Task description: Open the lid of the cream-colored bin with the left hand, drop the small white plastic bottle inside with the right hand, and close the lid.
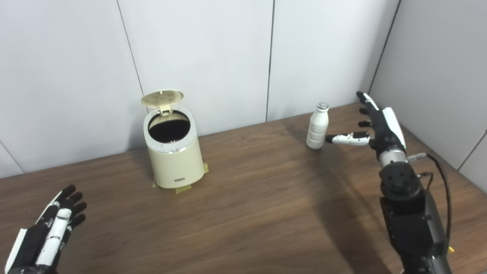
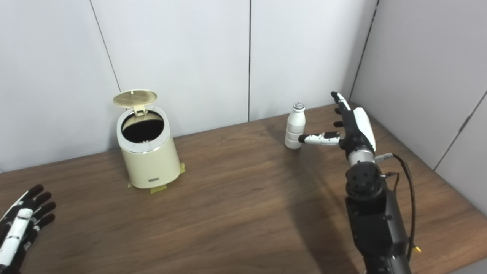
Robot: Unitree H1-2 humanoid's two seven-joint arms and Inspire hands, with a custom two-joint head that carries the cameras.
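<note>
The cream-colored bin (image 1: 175, 160) stands at the back left of the table, its round lid (image 1: 162, 97) tipped up and the dark inside showing. A small white plastic bottle (image 1: 317, 126) stands upright at the back right. My right hand (image 1: 374, 125) is open just right of the bottle, fingers spread, thumb reaching toward the bottle's lower part; contact cannot be told. My left hand (image 1: 53, 228) is open at the front left corner, well away from the bin and holding nothing.
The bin sits on strips of yellow tape (image 1: 182, 187) on the brown wooden table (image 1: 258, 205). Grey wall panels (image 1: 213, 57) close the back and the right side. A cable (image 1: 443, 179) loops off my right forearm.
</note>
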